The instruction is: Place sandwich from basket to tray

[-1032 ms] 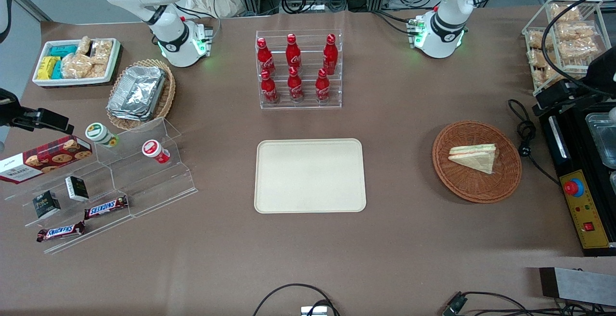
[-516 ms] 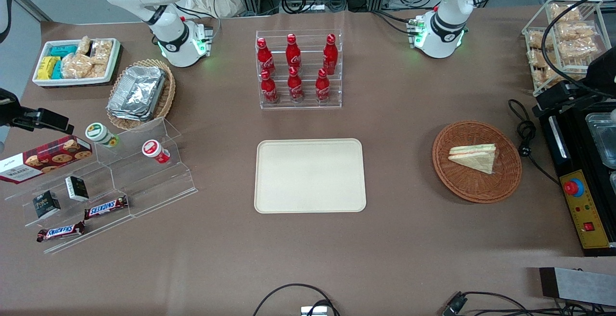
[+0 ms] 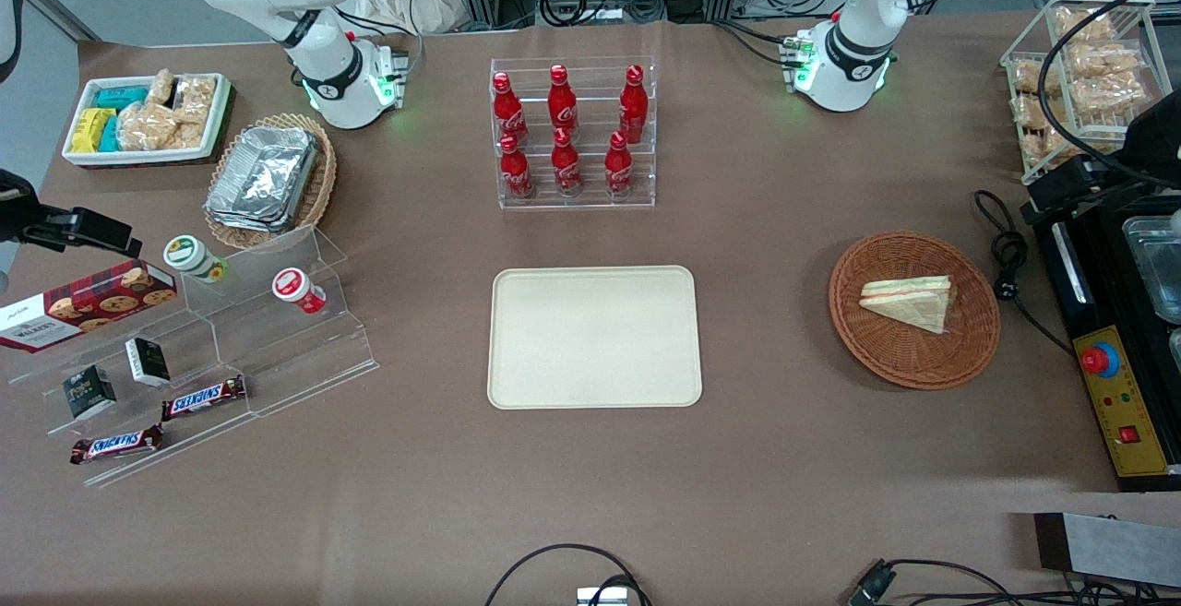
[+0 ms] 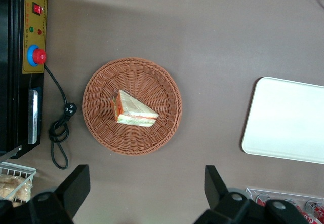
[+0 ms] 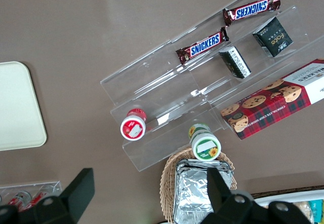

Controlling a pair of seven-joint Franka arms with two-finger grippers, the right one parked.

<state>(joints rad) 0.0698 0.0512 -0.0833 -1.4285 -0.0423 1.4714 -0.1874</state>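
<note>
- Currently the gripper (image 4: pixel 144 193) is held wide open and empty, high above the table; the sandwich (image 4: pixel 132 110) lies below it in the basket (image 4: pixel 101 87), untouched.
- If the descent is not centred, a finger (image 4: pixel 76 186) may be pressed on the basket rim and the basket tipped.
- Soft bread may be crushed, or the filling squeezed out, if the wedge is gripped too hard.
- The tray (image 4: pixel 288 120) lies well apart from the gripper, so a loose grip may let the sandwich drop on the way.
</note>
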